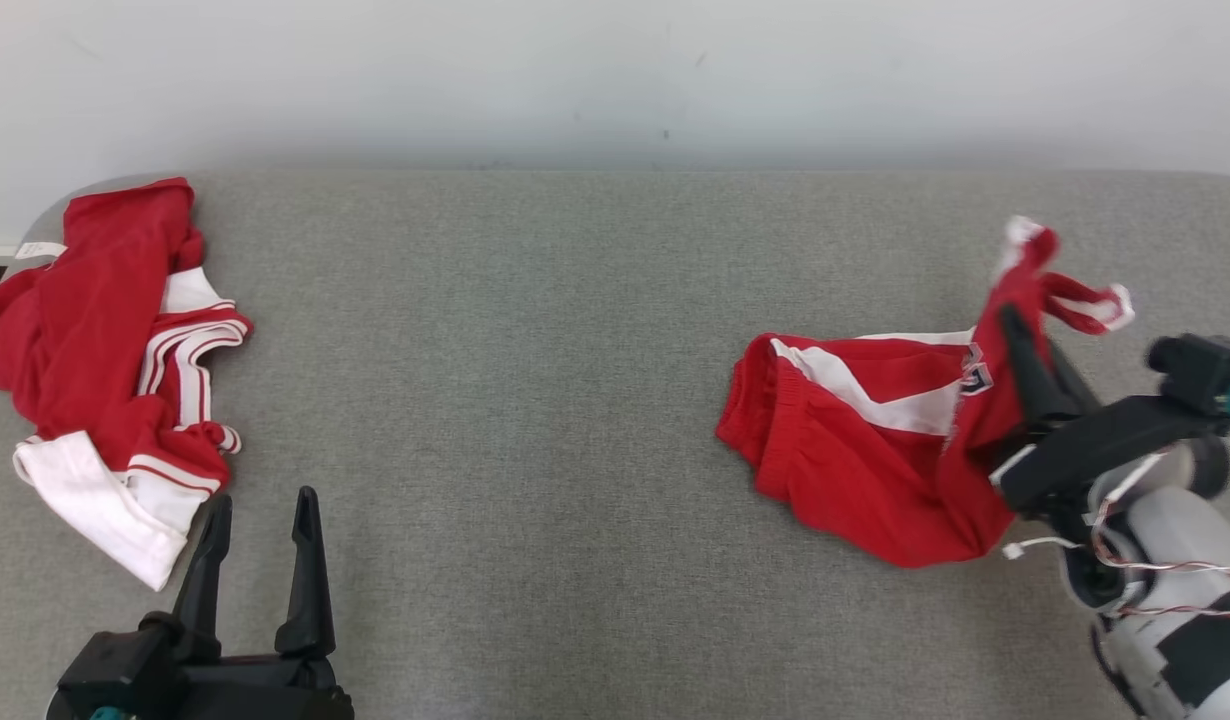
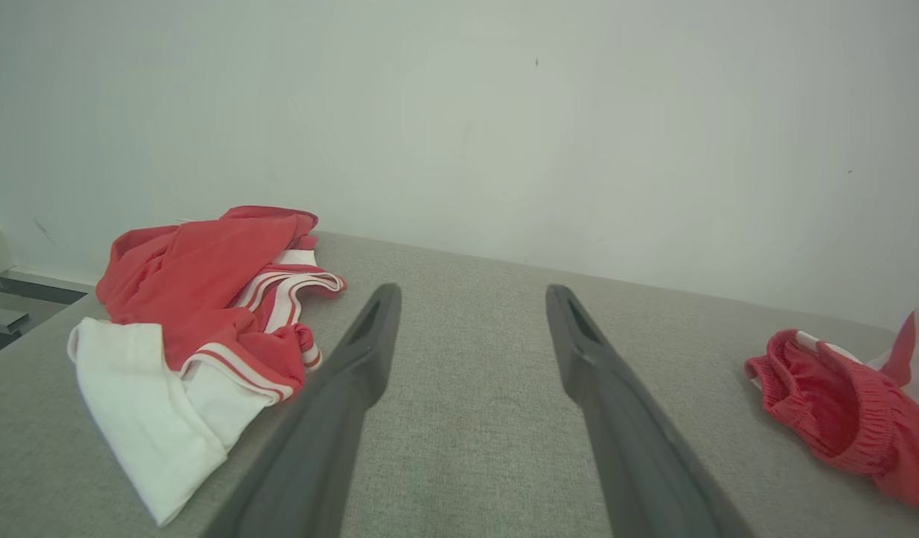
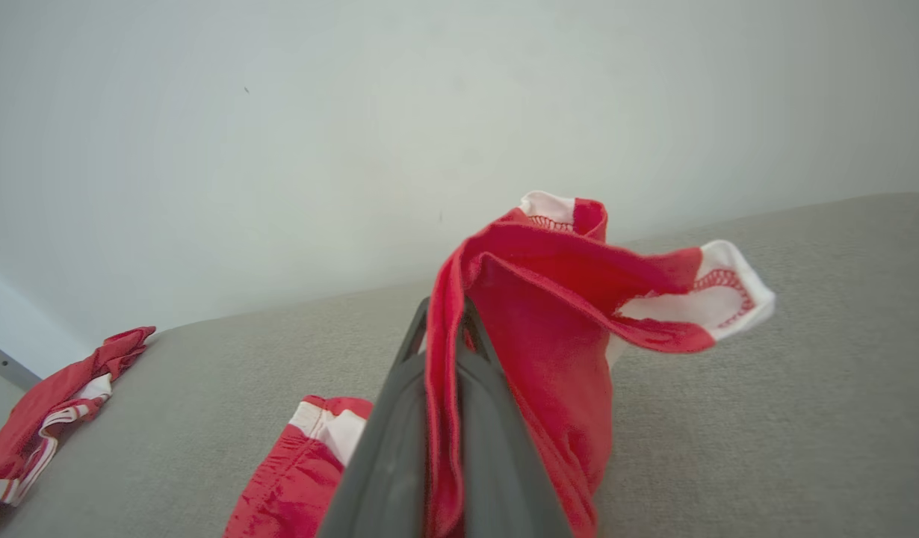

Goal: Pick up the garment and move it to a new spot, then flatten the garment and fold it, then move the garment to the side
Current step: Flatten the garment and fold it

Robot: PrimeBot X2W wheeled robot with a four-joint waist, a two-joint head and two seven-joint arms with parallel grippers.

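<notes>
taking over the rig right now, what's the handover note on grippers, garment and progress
Left gripper: jaws open, empty, beside the red and white top at the table's left end.
Right gripper: jaws shut on one edge of the red shorts; that edge is lifted, the rest lies on the table.
Done: shorts grasped.
To do: move them to a new spot, flatten, fold, set aside.

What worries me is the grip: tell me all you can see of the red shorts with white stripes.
The red shorts with white stripes look like thin, shiny sports fabric with a gathered elastic waistband. They are crumpled: the waistband end rests on the grey fabric tabletop, while the right pincer, shut on a leg's edge, holds that part raised, its white-trimmed hem flopping over.
</notes>
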